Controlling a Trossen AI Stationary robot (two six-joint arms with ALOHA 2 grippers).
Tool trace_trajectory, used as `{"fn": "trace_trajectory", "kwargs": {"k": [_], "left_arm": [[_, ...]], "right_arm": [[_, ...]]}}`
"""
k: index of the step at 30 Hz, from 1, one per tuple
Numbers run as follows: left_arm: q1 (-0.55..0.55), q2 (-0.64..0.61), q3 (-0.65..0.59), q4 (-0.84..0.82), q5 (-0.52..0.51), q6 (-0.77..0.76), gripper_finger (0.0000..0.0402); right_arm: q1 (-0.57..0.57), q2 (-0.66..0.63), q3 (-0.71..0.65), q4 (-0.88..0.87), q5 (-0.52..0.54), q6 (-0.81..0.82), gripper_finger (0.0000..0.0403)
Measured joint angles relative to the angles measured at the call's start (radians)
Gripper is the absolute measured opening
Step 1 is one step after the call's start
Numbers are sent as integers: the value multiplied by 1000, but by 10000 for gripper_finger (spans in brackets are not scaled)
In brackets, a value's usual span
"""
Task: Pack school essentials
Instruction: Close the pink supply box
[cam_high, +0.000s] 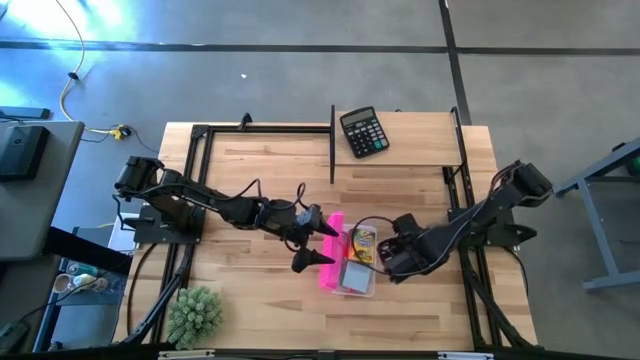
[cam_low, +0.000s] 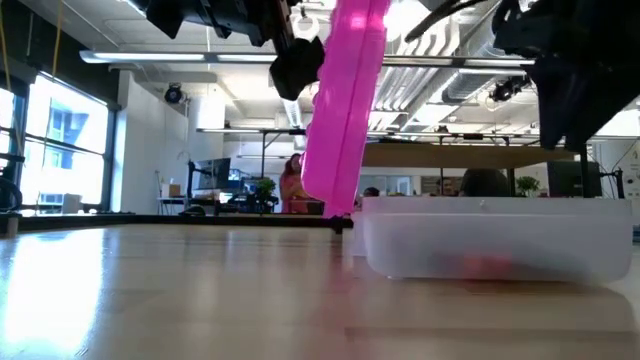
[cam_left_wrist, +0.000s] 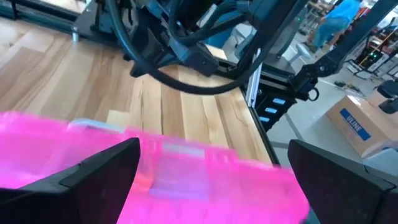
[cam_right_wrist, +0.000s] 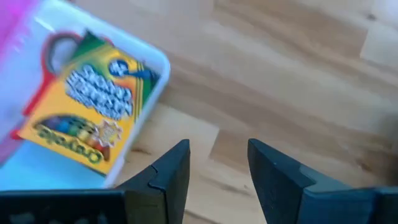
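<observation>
We take the clear plastic case (cam_high: 352, 278) as our landmark; it sits on the wooden table (cam_high: 400, 160) toward the near edge, roughly midway between the two side edges. The table is the largest thing we see, with a broad bare stretch of wood on the far side of the case and open wood along the near edge too. A black frame (cam_high: 205, 135) runs along the far and side edges.

The left arm reaches in from the left edge; the left gripper (cam_high: 318, 243) hangs over the case's left side with its jaws spread wide, the pink lid (cam_high: 331, 250) lying between the fingers, and we cannot tell whether they touch it. In the low view the lid (cam_low: 345, 100) stands tilted up on the case's left edge. The right arm comes from the right edge; the right gripper (cam_right_wrist: 217, 165) sits just right of the case, jaws partly open and holding nothing, over bare wood.

Well beyond the case, near the far edge, lies the black calculator (cam_high: 363, 131). A green spiky plant (cam_high: 194, 313) stands at the near left corner.

Inside the case lies the yellow-green crayon box (cam_right_wrist: 87, 121), with the red-handled scissors (cam_right_wrist: 55, 46) showing from under it
</observation>
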Motion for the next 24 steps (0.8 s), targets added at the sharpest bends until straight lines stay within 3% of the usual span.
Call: {"fn": "trace_trajectory", "kwargs": {"k": [8,16,24], "left_arm": [[0,26,24,4,-7,12,400],[1,79,62,10,-11,23,400],[0,94,104,-39,-36,56,400]], "right_arm": [[0,-50,0,6,120,-4,153],[-1,-56,0,34,129,-33,154],[20,-73,0,244,135,-216,154]]}}
